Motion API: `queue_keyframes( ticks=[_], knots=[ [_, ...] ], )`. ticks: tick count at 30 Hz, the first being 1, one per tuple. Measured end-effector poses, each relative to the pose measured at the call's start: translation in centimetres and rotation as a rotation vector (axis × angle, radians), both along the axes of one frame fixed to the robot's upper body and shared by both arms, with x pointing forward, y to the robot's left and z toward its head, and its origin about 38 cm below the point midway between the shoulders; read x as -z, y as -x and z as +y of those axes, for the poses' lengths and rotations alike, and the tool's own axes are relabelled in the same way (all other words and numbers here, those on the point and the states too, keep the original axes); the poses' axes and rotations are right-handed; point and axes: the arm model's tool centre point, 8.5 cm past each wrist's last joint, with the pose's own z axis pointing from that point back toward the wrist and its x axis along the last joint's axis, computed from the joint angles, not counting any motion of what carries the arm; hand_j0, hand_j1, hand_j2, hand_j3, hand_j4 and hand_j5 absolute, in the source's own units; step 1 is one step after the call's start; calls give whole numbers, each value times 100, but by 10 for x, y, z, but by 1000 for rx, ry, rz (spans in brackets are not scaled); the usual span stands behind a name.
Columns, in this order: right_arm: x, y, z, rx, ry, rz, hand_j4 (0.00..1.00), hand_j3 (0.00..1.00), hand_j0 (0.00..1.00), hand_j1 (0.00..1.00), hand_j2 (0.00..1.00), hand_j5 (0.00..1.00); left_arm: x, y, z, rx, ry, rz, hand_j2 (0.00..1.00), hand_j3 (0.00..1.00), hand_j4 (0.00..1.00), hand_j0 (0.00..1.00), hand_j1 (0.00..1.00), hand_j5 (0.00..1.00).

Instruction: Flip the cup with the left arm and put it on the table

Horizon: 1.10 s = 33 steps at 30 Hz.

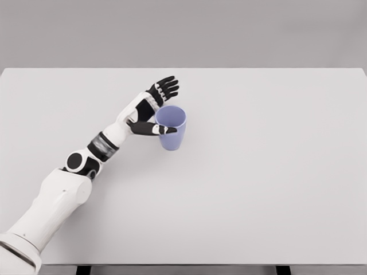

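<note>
Left hand (153,109) open beside upright cup (171,127)

Simulated test space: bare white table (258,200), featureless grey backdrop.

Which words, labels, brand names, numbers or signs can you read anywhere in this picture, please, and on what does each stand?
None: no readable text shows anywhere in the head view.
The pale blue plastic cup is plain, with no print or logo.
The white-and-black left hand and its arm carry no label or number.
The white rectangular table bears no marking.
</note>
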Motion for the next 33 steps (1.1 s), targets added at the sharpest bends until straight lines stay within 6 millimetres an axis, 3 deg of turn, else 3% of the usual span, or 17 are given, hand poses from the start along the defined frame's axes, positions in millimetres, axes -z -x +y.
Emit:
queue_keyframes(
  ticks=[8,18,21,25,29,33],
  knots=[
    [0,0,0,0,0,0,100,100,100,100,100,100,-8,-3,9,-19,10,-18,100,100,100,100,100,100],
    [0,0,0,0,0,0,100,100,100,100,100,100,-47,-12,65,-52,-80,-117,100,100,100,100,100,100],
    [0,0,0,0,0,0,100,100,100,100,100,100,-87,-34,115,-104,-268,-207,100,100,100,100,100,100],
    [0,0,0,0,0,0,100,100,100,100,100,100,-106,-40,164,-93,-750,-309,100,100,100,100,100,100],
    [0,0,0,0,0,0,100,100,100,100,100,100,-97,-34,198,-42,-1129,-331,100,100,100,100,100,100],
    [0,0,0,0,0,0,100,100,100,100,100,100,-92,-30,208,-16,-1243,-331,100,100,100,100,100,100]
  ],
)
